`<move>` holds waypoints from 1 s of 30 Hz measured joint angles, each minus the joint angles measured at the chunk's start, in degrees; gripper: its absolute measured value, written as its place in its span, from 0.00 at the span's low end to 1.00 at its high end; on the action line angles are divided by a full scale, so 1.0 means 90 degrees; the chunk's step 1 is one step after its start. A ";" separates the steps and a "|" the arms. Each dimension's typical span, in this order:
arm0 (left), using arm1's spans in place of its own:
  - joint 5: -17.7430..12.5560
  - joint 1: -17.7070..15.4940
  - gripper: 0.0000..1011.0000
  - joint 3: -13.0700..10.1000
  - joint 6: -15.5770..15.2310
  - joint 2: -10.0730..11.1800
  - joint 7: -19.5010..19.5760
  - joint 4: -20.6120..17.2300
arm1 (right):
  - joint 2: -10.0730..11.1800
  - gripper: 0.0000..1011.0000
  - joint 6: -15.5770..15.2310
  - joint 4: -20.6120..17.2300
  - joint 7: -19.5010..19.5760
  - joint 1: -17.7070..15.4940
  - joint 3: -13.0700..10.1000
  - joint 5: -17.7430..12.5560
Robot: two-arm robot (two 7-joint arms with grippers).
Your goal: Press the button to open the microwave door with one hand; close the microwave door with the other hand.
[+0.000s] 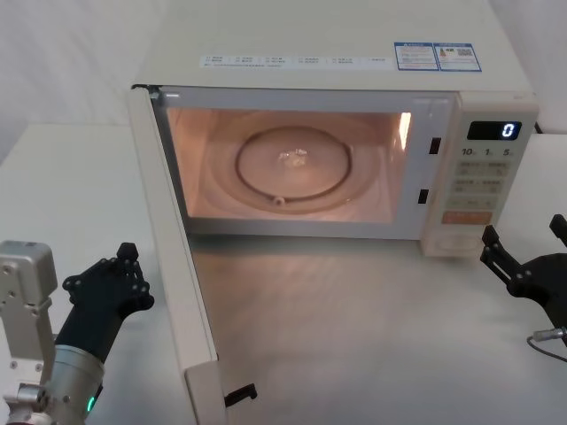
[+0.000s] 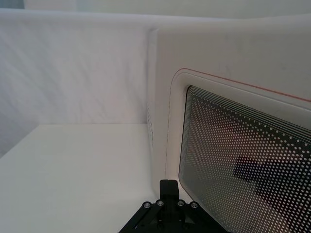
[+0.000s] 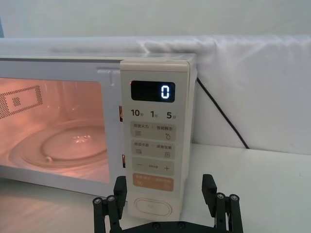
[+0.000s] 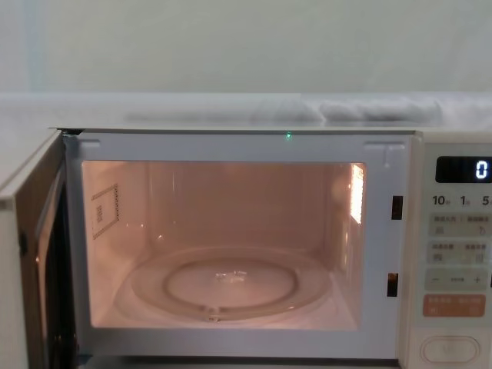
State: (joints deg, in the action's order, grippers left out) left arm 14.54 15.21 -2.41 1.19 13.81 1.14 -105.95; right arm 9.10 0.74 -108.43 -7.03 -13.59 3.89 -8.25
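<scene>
White table (image 1: 372, 336) and pale backdrop surround the microwave (image 1: 337, 53), which stands at the far centre. Door (image 1: 177, 266) is swung fully open on its left hinge, projecting toward the near side; its latch hook sits at the near free edge. Cavity is lit, with the glass turntable (image 1: 297, 164) inside. Control panel (image 3: 154, 136) occupies the right side; the display (image 3: 152, 91) reads 0. Button (image 3: 153, 207) sits at the panel's bottom, below the orange key (image 3: 153, 182).

Left gripper (image 1: 120, 283) hangs left of the door, near its outer face, not touching; fingers appear close together. In the left wrist view the dotted window (image 2: 248, 160) lies just beside it.

Right gripper (image 1: 523, 243) hangs near the panel's lower right, fingers spread, apart from the button.
</scene>
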 joint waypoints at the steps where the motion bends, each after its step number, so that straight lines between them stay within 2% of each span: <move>1: 0.0000 0.0000 0.00 0.0000 0.0000 0.0000 0.0000 0.0000 | 0.0000 0.99 0.0000 0.0000 0.0000 0.0000 0.0000 0.0000; 9: 0.0000 0.0000 0.00 0.0000 0.0000 0.0000 0.0000 0.0000 | 0.0000 0.99 0.0000 0.0000 0.0000 0.0000 0.0000 0.0000; 12: 0.0052 0.0040 0.00 0.0034 -0.0031 0.0012 0.0154 -0.0069 | 0.0000 0.99 0.0000 0.0000 0.0000 0.0000 0.0000 0.0000; 15: 0.0220 0.0088 0.00 0.0115 -0.0217 0.0063 0.0393 -0.0254 | 0.0000 0.99 0.0000 0.0000 -0.0001 0.0000 0.0000 0.0000; 19: 0.0534 0.0144 0.00 0.0319 -0.0529 0.0202 0.0770 -0.0629 | 0.0000 0.99 0.0000 0.0000 0.0000 0.0000 0.0000 0.0000; 25: 0.0714 0.0289 0.00 0.0589 -0.0831 0.0493 0.1003 -0.1094 | 0.0000 0.99 0.0000 0.0000 0.0000 0.0000 0.0000 0.0000; 30: 0.0753 0.0448 0.00 0.0759 -0.0939 0.0690 0.1092 -0.1321 | 0.0000 0.99 0.0000 0.0000 0.0000 0.0000 0.0000 0.0000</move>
State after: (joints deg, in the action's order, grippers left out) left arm 21.32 19.25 4.42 -7.26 20.02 10.97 -117.84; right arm 9.10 0.74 -108.43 -7.03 -13.60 3.89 -8.25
